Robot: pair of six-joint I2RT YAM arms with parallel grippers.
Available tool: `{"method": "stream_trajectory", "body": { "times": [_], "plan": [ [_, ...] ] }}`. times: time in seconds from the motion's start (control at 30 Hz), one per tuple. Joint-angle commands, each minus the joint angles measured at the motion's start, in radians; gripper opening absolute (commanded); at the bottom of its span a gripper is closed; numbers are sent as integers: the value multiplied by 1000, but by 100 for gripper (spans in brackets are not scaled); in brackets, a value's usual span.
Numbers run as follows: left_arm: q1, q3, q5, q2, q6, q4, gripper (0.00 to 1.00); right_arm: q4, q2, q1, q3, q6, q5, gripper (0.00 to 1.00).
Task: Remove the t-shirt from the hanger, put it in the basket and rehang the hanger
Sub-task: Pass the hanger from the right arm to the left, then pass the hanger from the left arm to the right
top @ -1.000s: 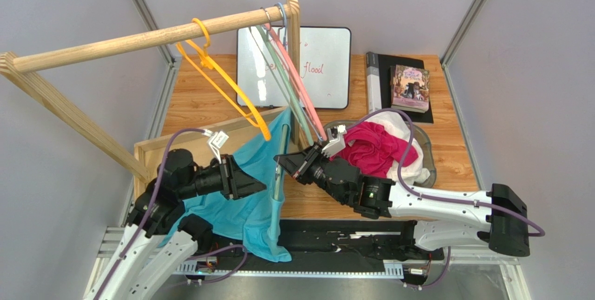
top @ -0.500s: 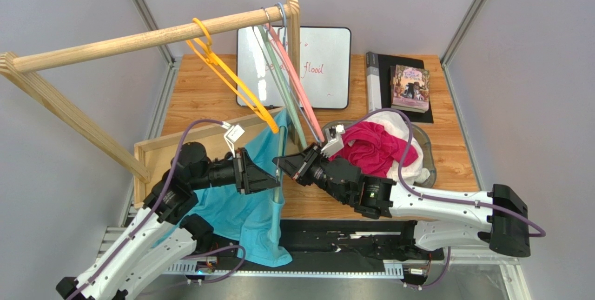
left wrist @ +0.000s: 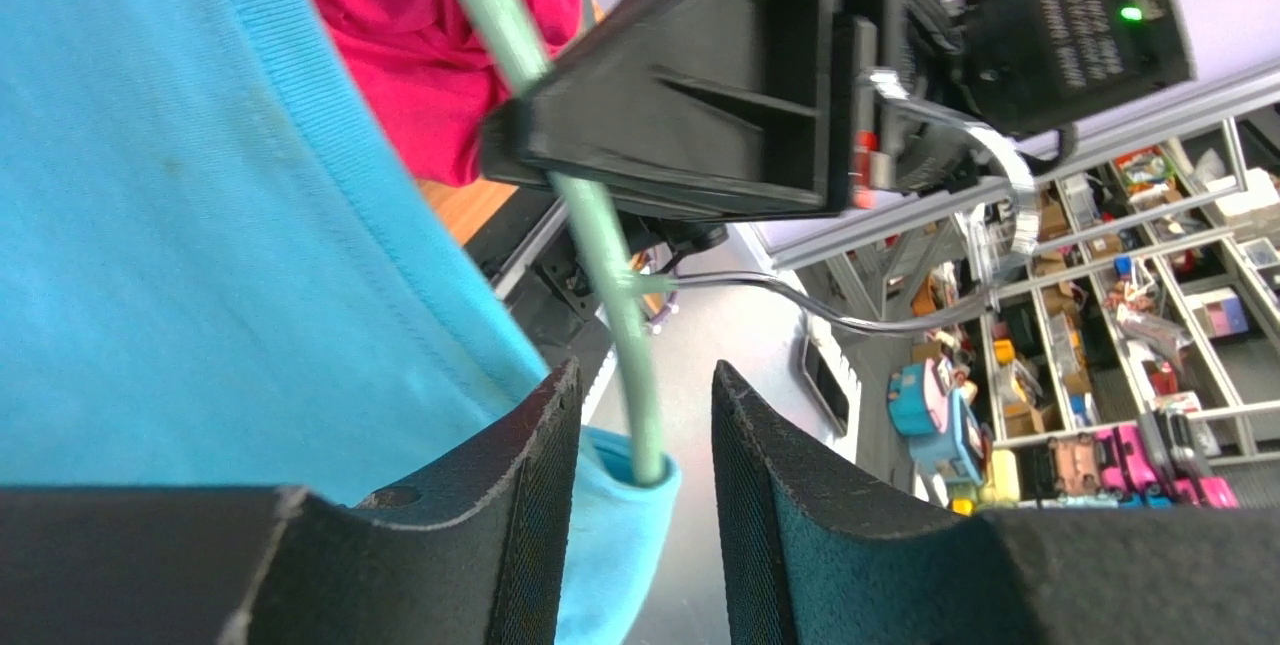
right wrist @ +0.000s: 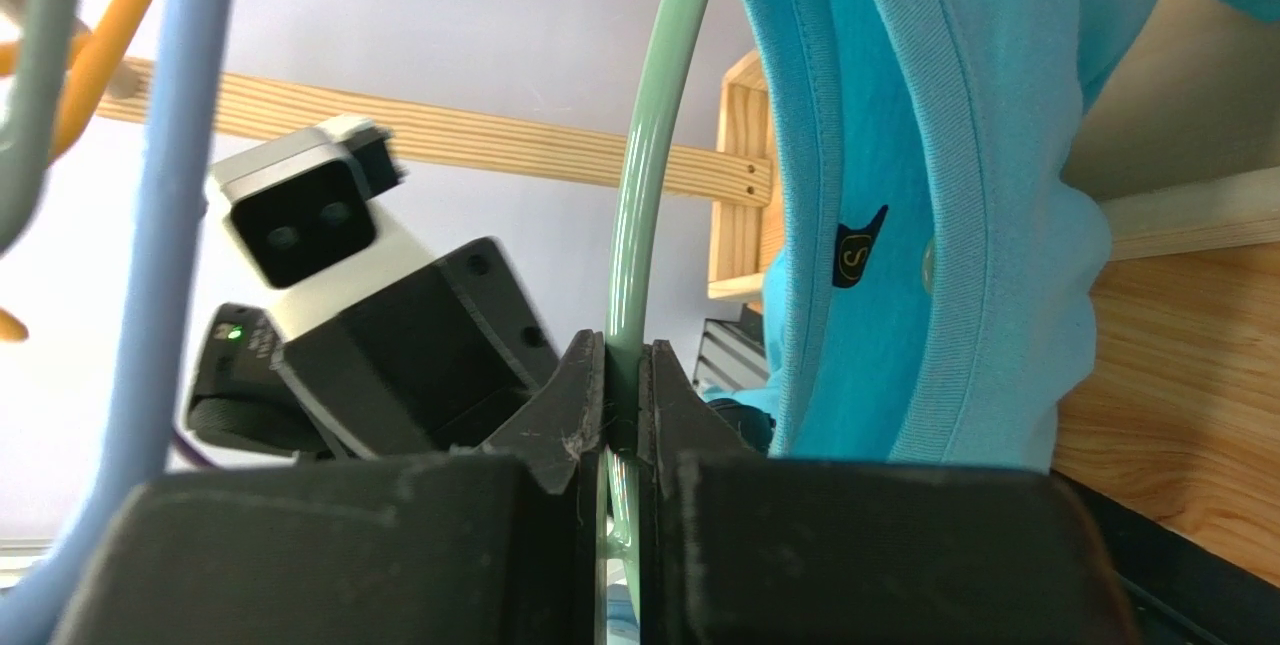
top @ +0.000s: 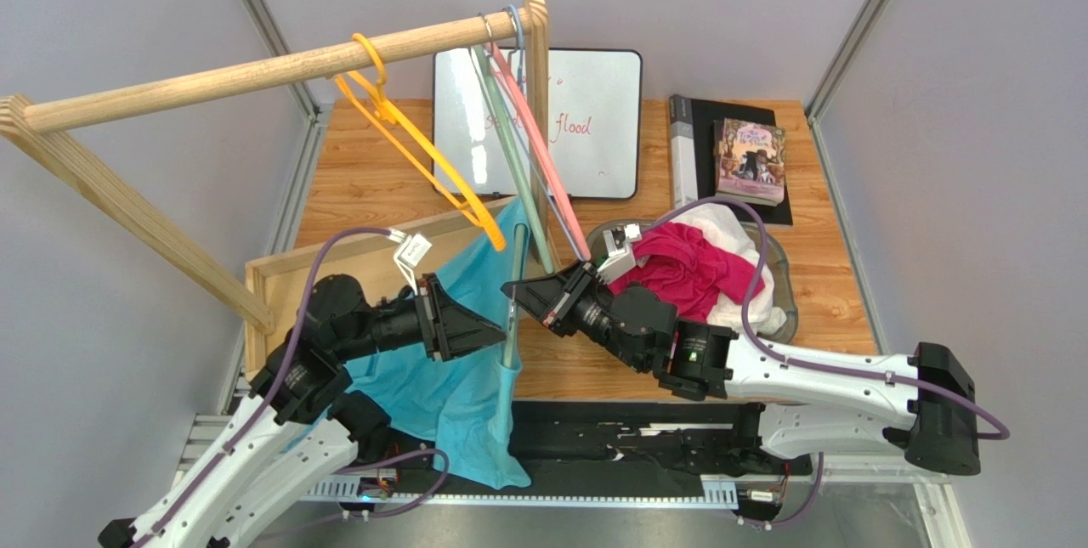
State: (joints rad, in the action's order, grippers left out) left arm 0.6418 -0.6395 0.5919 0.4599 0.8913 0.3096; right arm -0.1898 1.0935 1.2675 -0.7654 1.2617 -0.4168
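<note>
Mint-green hanger [right wrist: 639,225] wire is being pinched tight by my right gripper [right wrist: 624,375], its arm reaching low and leftward. My left gripper [left wrist: 643,405] is straddling that wire, jaws apart, one finger brushing the turquoise t-shirt [left wrist: 181,255]. All three views are showing the shirt draping below.

Whiteboard [top: 613,77]: red handwritten "flood". The word left of it is covered by the hangers [top: 538,147], unreadable. Book [top: 750,161] just right of the whiteboard: cover title too small to read. T-shirt [right wrist: 902,150], nearer than the whiteboard: black neck tag [right wrist: 860,245], yellow "S".
</note>
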Motion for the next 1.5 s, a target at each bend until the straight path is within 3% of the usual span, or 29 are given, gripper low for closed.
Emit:
{"method": "stream_trajectory", "body": {
  "times": [0.0,0.17,0.33,0.53,0.63,0.73,0.8,0.9,1.07,1.13,1.2,1.27,1.3,1.4,1.47],
  "plan": [
    [4,46,0,46,38,-56,43,-111,-27,1,-9,30,18,0],
    [27,81,51,103,89,-204,42,-114,-20,1,-11,34,21,0],
    [58,90,55,123,112,-265,39,-112,-14,1,-9,27,9,0],
    [62,87,49,103,126,-270,43,-122,12,0,-18,34,21,0],
    [67,89,48,118,130,-280,33,-126,25,1,-31,34,38,0],
    [67,61,40,131,103,-218,0,-119,25,0,-25,24,47,0],
    [67,37,13,134,80,-114,0,-82,-6,0,-9,-1,26,4],
    [67,-28,-29,114,34,17,0,19,-59,-2,15,-74,-16,20],
    [65,-58,-30,85,29,57,0,96,-148,-65,83,-209,9,34],
    [65,-84,-52,83,26,86,0,122,-181,-97,110,-289,29,51],
    [65,-86,-73,68,35,82,0,110,-199,-118,150,-361,120,68],
    [65,-88,-109,57,47,71,0,52,-236,-125,193,-419,215,76],
    [65,-89,-121,54,58,51,0,29,-253,-126,243,-456,242,86],
    [65,-77,-184,36,104,-24,0,-109,-320,-125,317,-531,390,98],
    [65,-74,-234,31,127,-73,0,-123,-339,-123,342,-617,525,100]
  ]
}}
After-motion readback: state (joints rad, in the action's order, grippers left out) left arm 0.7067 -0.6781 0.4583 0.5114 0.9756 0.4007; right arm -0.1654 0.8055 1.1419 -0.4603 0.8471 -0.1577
